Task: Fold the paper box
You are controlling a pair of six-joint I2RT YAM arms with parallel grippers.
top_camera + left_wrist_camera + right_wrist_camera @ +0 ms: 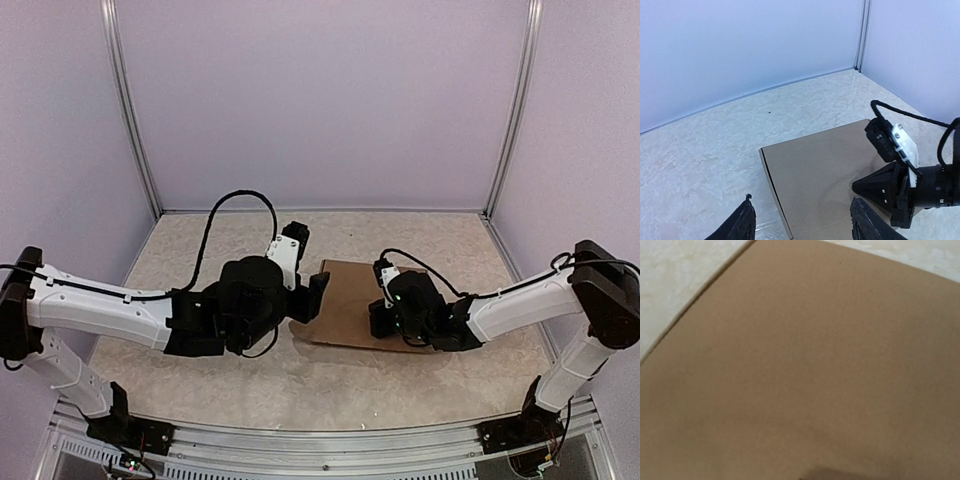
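The paper box (350, 300) is plain brown cardboard, folded shut into a shallow closed box that lies flat on the table. It also shows in the left wrist view (815, 170) and fills the right wrist view (805, 370). My left gripper (312, 297) is open and empty at the box's left edge, its jaws spread wide over the lid (805, 227). My right gripper (383, 318) rests slanted on the right part of the lid. In the left wrist view (860, 188) its fingers look pressed together into one wedge. Its fingers are hidden in its own view.
The marbled tabletop (250, 370) is bounded by pale lilac walls with metal corner posts (130, 110) at the back. A black cable (240, 205) loops above the left arm. An aluminium rail (320, 450) runs along the near edge.
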